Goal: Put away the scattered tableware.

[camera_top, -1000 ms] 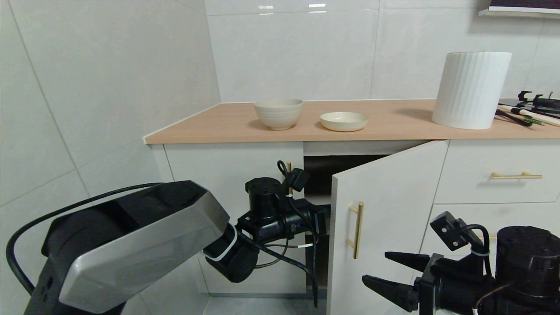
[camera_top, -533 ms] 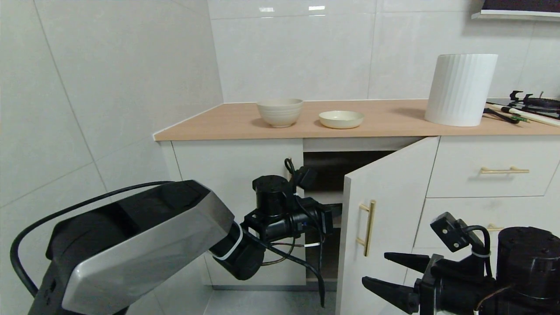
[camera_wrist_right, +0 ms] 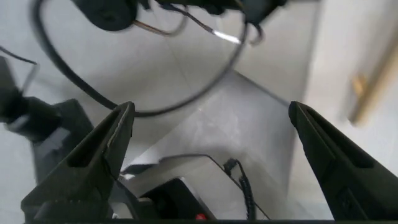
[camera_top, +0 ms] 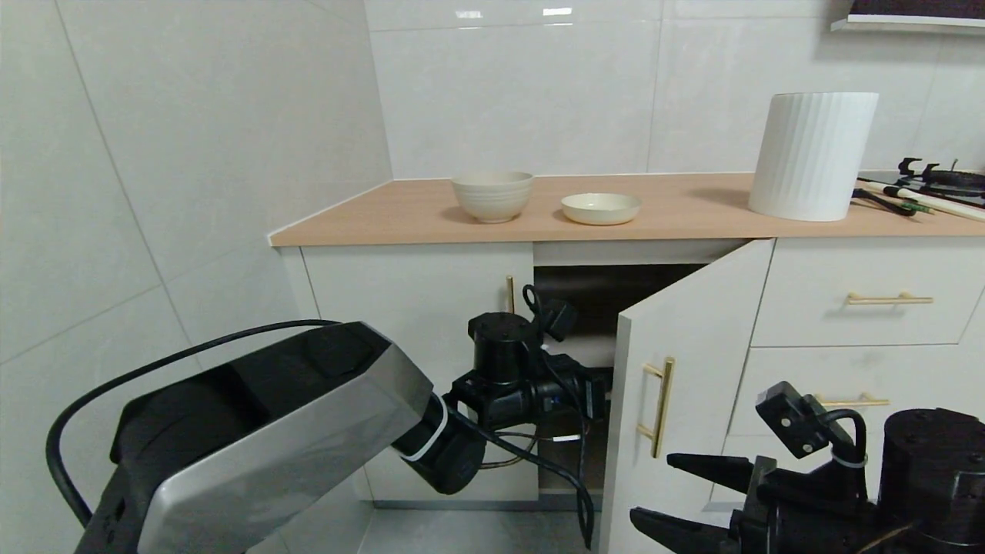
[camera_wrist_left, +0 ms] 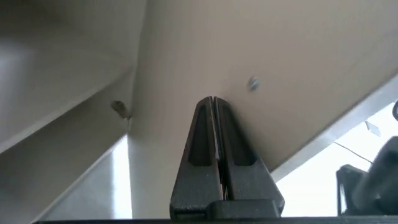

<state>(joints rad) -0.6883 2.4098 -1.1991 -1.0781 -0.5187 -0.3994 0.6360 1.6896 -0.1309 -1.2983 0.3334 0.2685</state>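
A beige bowl (camera_top: 492, 196) and a shallow cream dish (camera_top: 600, 208) stand side by side on the wooden counter (camera_top: 692, 208). Below them the white cabinet door (camera_top: 692, 338) with a gold handle (camera_top: 660, 406) hangs partly open. My left arm's wrist (camera_top: 527, 377) sits in the gap at the door's free edge. My left gripper (camera_wrist_left: 213, 109) is shut with nothing in it, its tips against a pale panel. Low at the right, in front of the door, my right gripper (camera_top: 652, 489) (camera_wrist_right: 208, 111) is open and holds nothing.
A tall white ribbed container (camera_top: 814, 156) stands on the counter to the right, with dark utensils (camera_top: 916, 201) beyond it. Drawers with gold handles (camera_top: 889, 298) lie right of the door. A tiled wall closes off the left side.
The cabinet door has swung wider open and my left wrist has moved right with its edge. The head camera has shifted. The right gripper has moved a little at about the same height.
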